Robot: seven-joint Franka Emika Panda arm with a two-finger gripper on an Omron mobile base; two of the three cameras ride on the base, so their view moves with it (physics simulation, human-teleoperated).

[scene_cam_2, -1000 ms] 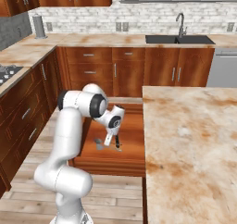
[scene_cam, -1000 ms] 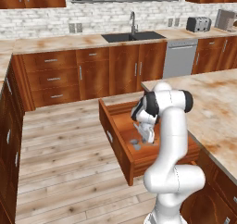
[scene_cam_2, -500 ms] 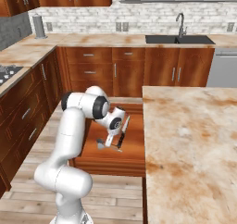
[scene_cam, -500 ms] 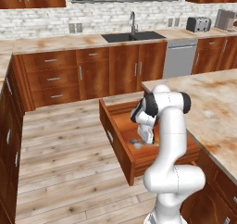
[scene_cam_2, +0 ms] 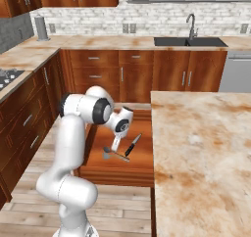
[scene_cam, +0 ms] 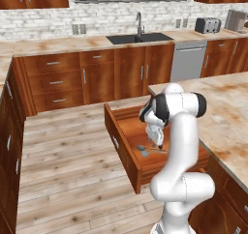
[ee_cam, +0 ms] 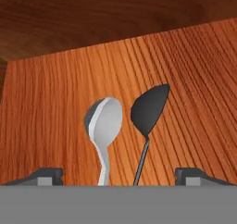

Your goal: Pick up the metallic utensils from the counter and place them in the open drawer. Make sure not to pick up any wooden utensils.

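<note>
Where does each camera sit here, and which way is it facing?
Left base view: behind the arm's left, looking down over the drawer; arm at lower right.
Right base view: behind its right, same drawer holding knife and metal spoon; arm at lower left.
Hand view: on the hand, facing the drawer floor; spoon between the open fingers.

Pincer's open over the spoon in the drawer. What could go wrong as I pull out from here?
1. The open pincer sits low with the spoon handle between its fingers; a sideways exit could drag the spoon.
2. The knife lies close beside it on the drawer floor; swinging that way may knock it.
3. The counter edge borders the drawer; a careless lift might clip it.
</note>
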